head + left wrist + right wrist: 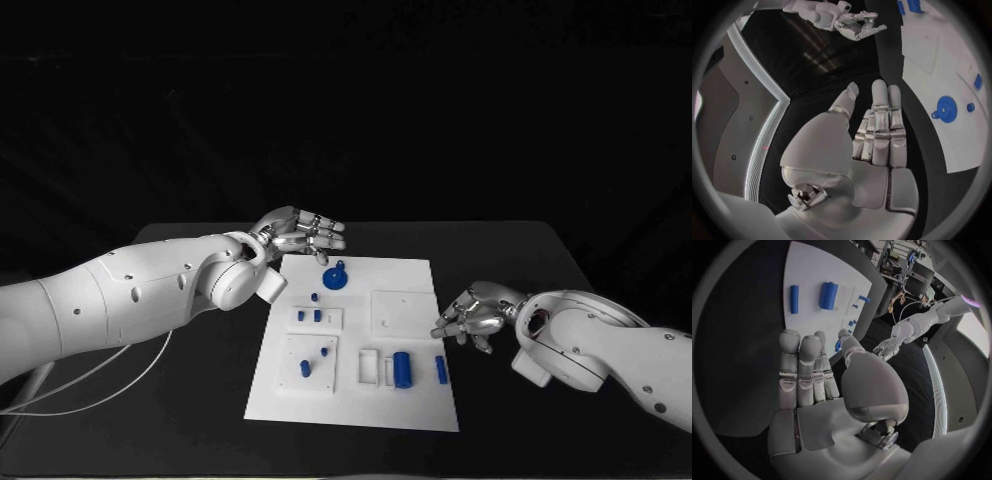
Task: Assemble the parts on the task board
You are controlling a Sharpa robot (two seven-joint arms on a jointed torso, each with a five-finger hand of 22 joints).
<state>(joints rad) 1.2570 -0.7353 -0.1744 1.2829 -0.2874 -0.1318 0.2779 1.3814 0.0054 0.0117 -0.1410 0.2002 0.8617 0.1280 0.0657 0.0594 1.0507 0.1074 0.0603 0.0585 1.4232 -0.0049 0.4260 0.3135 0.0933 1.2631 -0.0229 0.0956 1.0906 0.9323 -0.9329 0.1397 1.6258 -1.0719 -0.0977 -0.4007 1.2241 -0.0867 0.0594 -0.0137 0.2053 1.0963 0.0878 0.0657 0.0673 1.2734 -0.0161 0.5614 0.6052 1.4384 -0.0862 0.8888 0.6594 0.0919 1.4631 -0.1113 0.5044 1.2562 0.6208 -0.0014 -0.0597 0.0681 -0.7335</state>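
On the black table lies the white task board, its long side running away from the robot. Toward its far end sits a round blue part with a small tab; the left wrist view shows the same piece as a blue ring with a little blue dot just beside it. Nearer the robot, on the board's left half, two small blue pegs stand on a raised white square, and below them another square carries two more short blue pegs. Along the near edge, a thick blue cylinder lies in a white holder, and a slimmer blue bar lies just beside it toward the right edge.

The left robot hand hovers by the board's far left corner, near the round blue part but not touching it. Its fingers are stretched out side by side and hold nothing.

The right robot hand is at the board's right edge, about halfway along, over the table just beside the white surface. Its fingers are extended, slightly parted, with nothing between them, and the blue cylinder and bar lie well ahead of them in the right wrist view.
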